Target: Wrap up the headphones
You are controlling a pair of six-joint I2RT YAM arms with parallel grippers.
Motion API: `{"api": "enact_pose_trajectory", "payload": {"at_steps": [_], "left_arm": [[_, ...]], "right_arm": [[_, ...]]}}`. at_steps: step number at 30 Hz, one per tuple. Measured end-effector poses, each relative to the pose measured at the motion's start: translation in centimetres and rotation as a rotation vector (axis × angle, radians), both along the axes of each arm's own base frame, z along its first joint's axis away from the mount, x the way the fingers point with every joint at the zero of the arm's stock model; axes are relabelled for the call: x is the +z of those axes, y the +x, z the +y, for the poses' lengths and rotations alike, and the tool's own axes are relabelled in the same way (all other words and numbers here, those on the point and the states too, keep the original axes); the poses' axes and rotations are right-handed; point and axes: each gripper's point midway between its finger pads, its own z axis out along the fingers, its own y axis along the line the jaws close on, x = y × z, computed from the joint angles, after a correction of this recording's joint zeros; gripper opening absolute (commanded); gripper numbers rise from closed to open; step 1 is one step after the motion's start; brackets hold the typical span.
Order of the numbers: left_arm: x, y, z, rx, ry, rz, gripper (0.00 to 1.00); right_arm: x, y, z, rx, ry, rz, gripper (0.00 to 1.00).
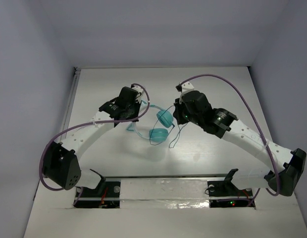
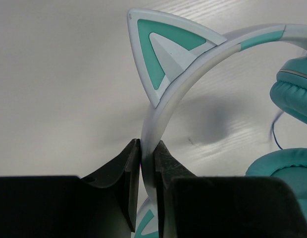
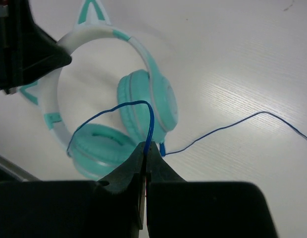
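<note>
Pinching the pale headband (image 2: 203, 57) of the teal headphones (image 1: 160, 127) between the left gripper (image 2: 147, 151) fingers, just below a cat ear (image 2: 166, 47). Nipping the thin blue cord (image 3: 228, 126) tight in the right gripper (image 3: 146, 148), close by an ear cup (image 3: 143, 106). Found mid-table (image 1: 218, 82), between both arms.

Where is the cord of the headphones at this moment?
In the right wrist view the cord is pinched in the right gripper, just below the teal ear cups; the rest trails to the right across the table.
</note>
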Motion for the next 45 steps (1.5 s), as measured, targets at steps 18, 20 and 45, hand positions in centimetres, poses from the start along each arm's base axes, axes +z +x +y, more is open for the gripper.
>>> {"api": "enact_pose_trajectory", "payload": {"at_steps": [18,20,45], "left_arm": [[3.2,-4.4,-4.9,-0.310,-0.257,0.039,0.00],[3.4,-4.4,-5.1,-0.314,-0.271,0.036,0.00],[14.0,-1.5,-3.5,-0.151,-0.338,-0.199,0.00]], "right_arm": [[-0.9,4.2,-2.8,-0.206,-0.056,-0.079,0.12],[-0.8,4.4,-2.5,-0.204,-0.037,-0.086,0.19],[-6.1,3.1,-3.6,-0.151,0.306,-0.102,0.61]]}}
